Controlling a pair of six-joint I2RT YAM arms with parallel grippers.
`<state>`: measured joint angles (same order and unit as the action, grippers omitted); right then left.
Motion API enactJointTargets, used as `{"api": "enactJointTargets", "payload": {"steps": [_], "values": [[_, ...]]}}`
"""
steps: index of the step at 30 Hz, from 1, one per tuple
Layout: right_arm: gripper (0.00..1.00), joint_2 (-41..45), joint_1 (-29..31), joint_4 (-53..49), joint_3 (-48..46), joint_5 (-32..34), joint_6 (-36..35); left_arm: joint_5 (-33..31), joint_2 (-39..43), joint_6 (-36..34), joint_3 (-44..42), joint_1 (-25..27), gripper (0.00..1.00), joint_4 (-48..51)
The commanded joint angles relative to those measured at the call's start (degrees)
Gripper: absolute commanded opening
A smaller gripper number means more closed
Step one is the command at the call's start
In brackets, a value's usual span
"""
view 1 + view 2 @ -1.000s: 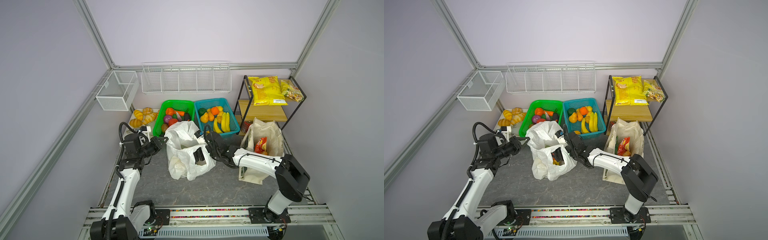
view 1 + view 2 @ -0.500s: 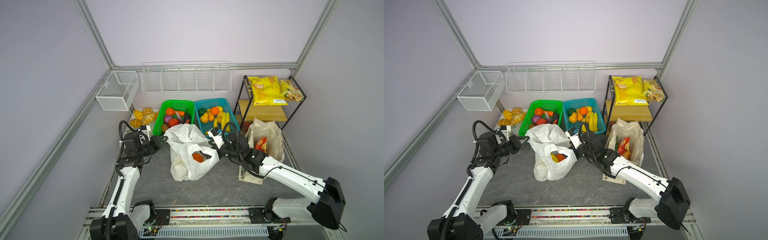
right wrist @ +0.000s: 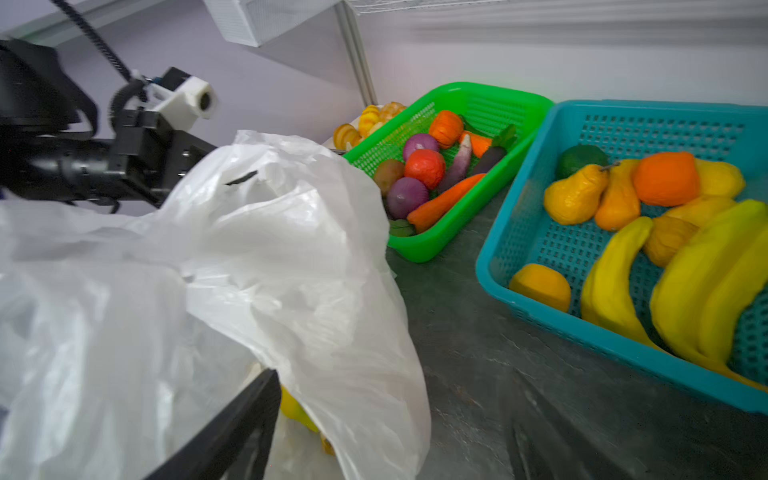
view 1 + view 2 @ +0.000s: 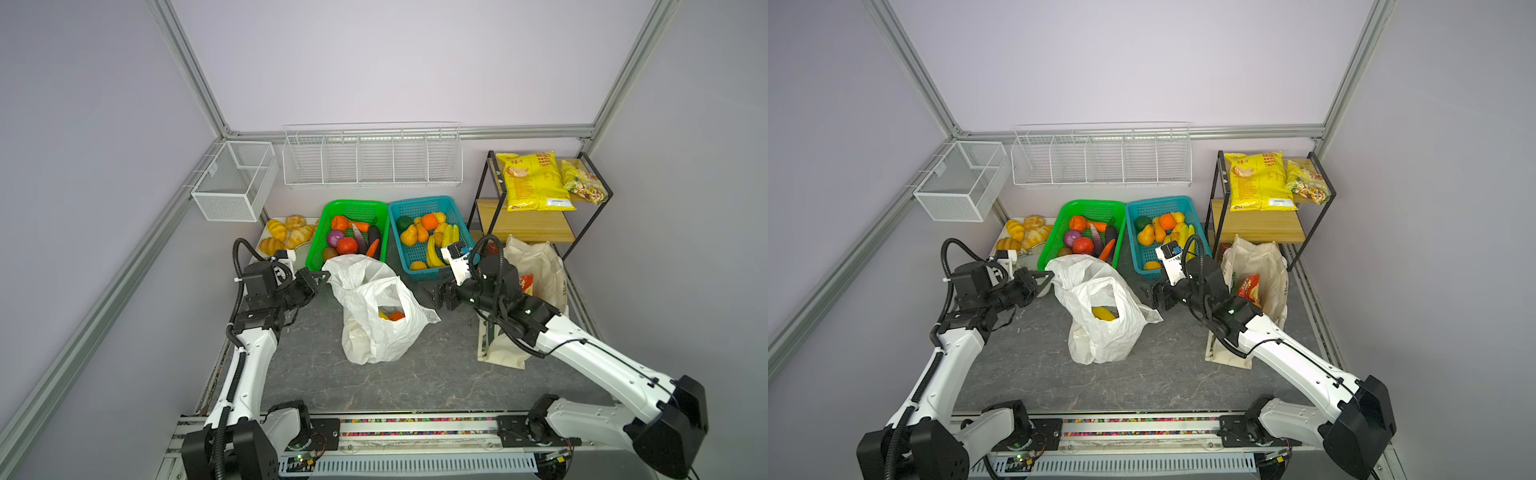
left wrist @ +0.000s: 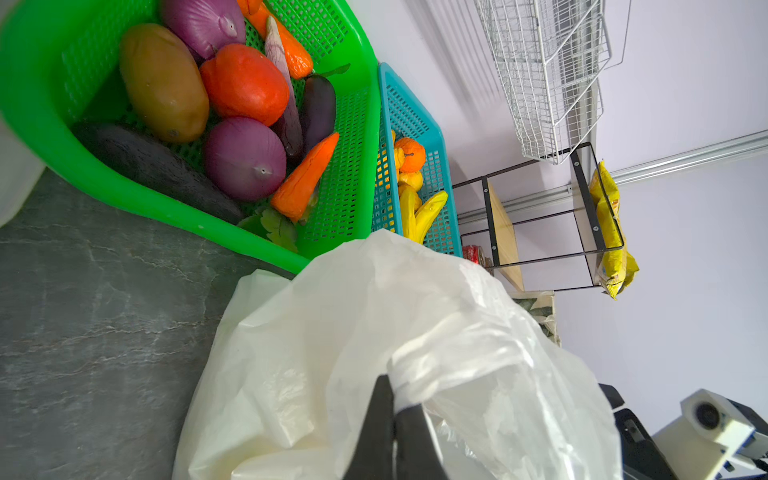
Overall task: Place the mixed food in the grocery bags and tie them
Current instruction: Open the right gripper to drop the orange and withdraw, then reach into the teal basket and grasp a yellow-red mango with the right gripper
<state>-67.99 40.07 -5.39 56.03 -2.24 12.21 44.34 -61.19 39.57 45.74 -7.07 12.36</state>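
Pinching the white plastic bag [image 4: 374, 340] rim, the closed left hand [image 4: 321, 274] may lose the slippery film, collapsing its mouth; the right hand [image 4: 434, 297] hangs open, empty.

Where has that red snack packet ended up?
In both top views the red packet stands inside the canvas tote, on the right side, just in front of the shelf rack.

Both top views are looking down from high above the near edge toward the far wall, covering the whole table [image 4: 415, 374]. The left wrist camera is sitting close against the white plastic bag [image 5: 374, 332], facing right. The right wrist camera is facing left and far, close beside it. All four are sharing the bag, green basket [image 3: 449, 241] and teal basket [image 3: 665, 124].
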Motion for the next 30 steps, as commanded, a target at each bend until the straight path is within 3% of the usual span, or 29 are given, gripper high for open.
{"api": "enactJointTargets", "payload": {"steps": [1,5,10,16,30], "values": [[0.87,-2.7,-1.9,-0.6,3.1,12.0,0.2,-2.1,1.9,-2.0,2.6,-1.1,0.00,1.7],[0.88,-12.2,-6.5,-4.6,9.8,9.0,-0.2,-3.5,2.1,-1.8,2.9,-1.3,0.00,1.2],[0.85,-29.1,-10.4,-15.4,24.8,3.2,-2.0,-3.0,0.4,-1.3,1.9,-1.3,0.00,0.2],[0.82,-44.5,-11.1,-28.5,41.2,5.6,-0.2,-3.3,0.5,-2.0,0.7,-1.3,0.00,-0.3],[0.78,-67.0,-11.1,-44.0,67.3,1.6,2.0,-2.4,1.2,-1.3,-0.4,-1.3,0.00,-1.8]]}}
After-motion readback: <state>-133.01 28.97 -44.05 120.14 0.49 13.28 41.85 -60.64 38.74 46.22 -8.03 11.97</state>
